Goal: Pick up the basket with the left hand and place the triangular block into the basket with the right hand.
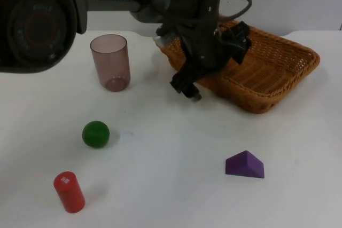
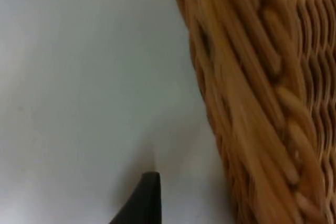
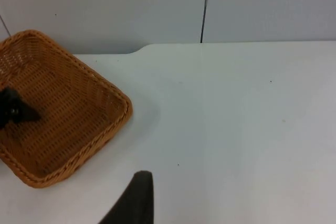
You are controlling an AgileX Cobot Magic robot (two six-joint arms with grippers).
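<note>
The left gripper (image 1: 206,73) is open at the near-left rim of the shallow woven wicker basket (image 1: 278,65) – flat on the white counter (image 1: 171,185) – while the purple triangular block (image 1: 245,164) lies well in front, the waiting right gripper's opening impossible to tell.

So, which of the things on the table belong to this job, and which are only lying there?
For the job:
- wicker basket, flat on the table
- purple triangular block, on the table in front of the basket
- left gripper, at the basket's rim

Just lying about:
- translucent cup
- green ball
- red cylinder
</note>
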